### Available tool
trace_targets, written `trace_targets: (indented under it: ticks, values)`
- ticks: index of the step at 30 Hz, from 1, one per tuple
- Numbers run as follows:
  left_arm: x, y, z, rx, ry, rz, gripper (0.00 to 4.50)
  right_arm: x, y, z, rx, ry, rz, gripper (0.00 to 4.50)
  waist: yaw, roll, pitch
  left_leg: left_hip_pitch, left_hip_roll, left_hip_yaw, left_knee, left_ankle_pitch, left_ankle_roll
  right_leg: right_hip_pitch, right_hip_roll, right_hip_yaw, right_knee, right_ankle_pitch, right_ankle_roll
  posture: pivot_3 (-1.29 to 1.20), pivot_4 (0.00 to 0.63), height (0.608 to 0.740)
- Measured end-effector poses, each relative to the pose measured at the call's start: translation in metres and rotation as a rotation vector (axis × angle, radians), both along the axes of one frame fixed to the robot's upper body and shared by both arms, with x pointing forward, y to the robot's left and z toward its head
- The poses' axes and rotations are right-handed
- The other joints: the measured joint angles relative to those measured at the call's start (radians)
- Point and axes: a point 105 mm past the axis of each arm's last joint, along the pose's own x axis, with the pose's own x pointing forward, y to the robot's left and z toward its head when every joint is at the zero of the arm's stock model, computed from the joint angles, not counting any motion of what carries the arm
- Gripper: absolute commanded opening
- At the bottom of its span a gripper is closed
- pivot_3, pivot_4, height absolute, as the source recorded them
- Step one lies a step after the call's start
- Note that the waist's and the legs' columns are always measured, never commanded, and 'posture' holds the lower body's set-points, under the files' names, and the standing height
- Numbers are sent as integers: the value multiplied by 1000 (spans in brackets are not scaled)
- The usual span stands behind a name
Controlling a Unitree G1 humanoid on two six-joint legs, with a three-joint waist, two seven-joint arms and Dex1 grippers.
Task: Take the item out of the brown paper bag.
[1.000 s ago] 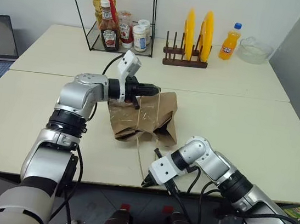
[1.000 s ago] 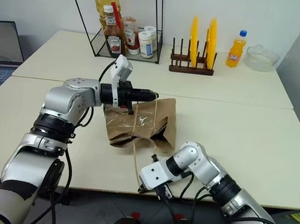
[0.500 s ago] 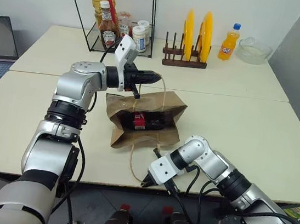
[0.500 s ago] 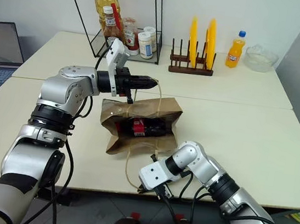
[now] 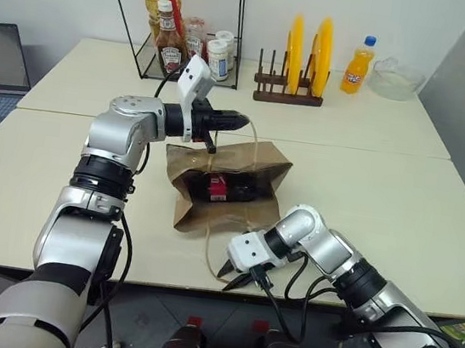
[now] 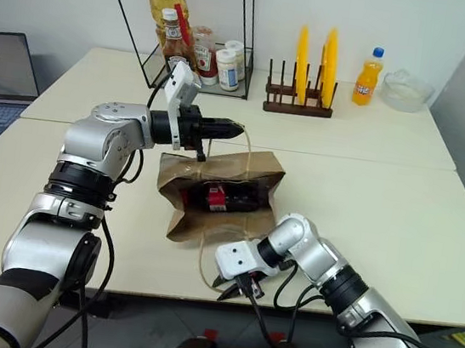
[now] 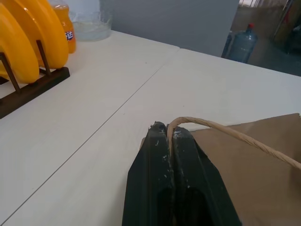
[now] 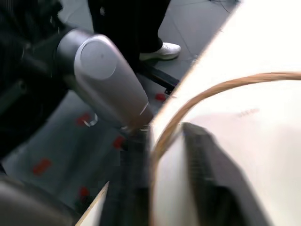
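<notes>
While the left hand (image 5: 238, 121) pinches a cord (image 7: 221, 129) of the bag (image 5: 255, 164) and the right hand (image 5: 234, 275) stands parted, the item (image 5: 218, 187) looks light, rigid, best gripped mid-body.

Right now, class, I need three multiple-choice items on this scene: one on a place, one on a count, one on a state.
1. Where is the item?
A. on the wire rack
B. inside the bag
C. beside the laptop

2. How many yellow plates stand in the plate rack?
A. one
B. two
C. four

3. What is the left gripper doing?
A. standing open above the bag
B. shut on the bottle
C. shut on the bag's handle

Answers:
1 B: its red and white shows through the bag's open mouth.
2 B: two yellow discs stand upright side by side.
3 C: in the left wrist view the cord runs out from between closed fingers.
</notes>
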Motion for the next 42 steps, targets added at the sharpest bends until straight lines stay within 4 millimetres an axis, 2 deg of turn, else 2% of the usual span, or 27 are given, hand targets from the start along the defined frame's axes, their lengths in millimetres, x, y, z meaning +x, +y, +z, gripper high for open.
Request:
trace_targets:
  ticks: [3, 6, 7, 12, 19, 23, 26, 29, 32, 36, 42]
  values:
    - [-1, 1, 1, -6, -2, -4, 0, 1, -7, 8, 23, 51, -74, 3286, 2, 0, 0, -6, -1, -2, 1, 0, -1, -3, -1, -2, -2, 0, 0, 0, 150, 740]
    - [-1, 1, 1, -7, -2, -6, 0, -1, -11, 25, 71, 80, -127, 4390, 2, 0, 0, -10, -2, -2, 1, 0, -1, -8, -3, -2, -2, 0, 0, 0, 150, 740]
    - [-1, 1, 1, -7, -2, -8, 0, -1, -13, 34, 101, 89, -157, 4456, 3, 0, 0, -10, -2, -2, 1, 0, -1, -8, -3, -2, -2, 0, 0, 0, 150, 740]
    - [-2, 1, 2, -7, -2, -16, 0, -7, -27, 71, 216, 137, -299, 4456, 8, 0, 0, -10, -2, -2, 0, 0, 0, -7, -3, -2, -2, 0, 0, 0, 150, 740]
    - [-4, 4, 4, -1, -2, -29, 0, -13, -59, 105, 301, 131, -500, 4456, 10, 0, 0, -10, -1, -2, 0, -1, 2, -7, -3, -2, -2, 0, 0, 0, 150, 740]
    - [-4, 2, 8, 0, -6, -43, 0, -4, -54, 120, 397, 74, -574, 4456, 9, 0, 0, -10, -1, -2, 0, -1, 2, -7, -3, -2, -2, 0, 0, 0, 150, 740]
    - [-5, 0, 21, -5, -28, -58, 0, 7, -44, 130, 478, 7, -619, 4456, 10, -1, 0, -10, -2, -1, 0, -1, 1, -7, -3, -2, -2, 0, 0, 0, 150, 740]
    - [-5, 1, 37, -38, -51, -60, 0, 16, -37, 126, 501, -39, -662, 4456, 9, -1, 0, -10, -2, -1, 0, 0, 0, -8, -3, -1, -2, 0, 0, 0, 150, 740]
    - [-6, 6, 41, -51, -48, -50, 0, 22, -30, 121, 520, -60, -695, 3880, 5, -1, 0, -10, -2, 0, 0, 0, 0, -8, -3, -1, -2, 0, 0, 0, 150, 740]
    - [-6, 7, 41, -50, -42, -49, 0, 29, -19, 115, 556, -68, -723, 2499, 3, -1, 0, -10, -2, 0, 0, 0, 0, -8, -3, -1, -1, 0, 0, 0, 150, 740]
    - [-7, 8, 39, -48, -34, -49, 0, 40, 6, 114, 634, 4, -801, 2499, -2, -1, 0, -10, -2, 3, 0, 0, 0, -14, -2, 3, 4, 0, 0, 0, 150, 740]
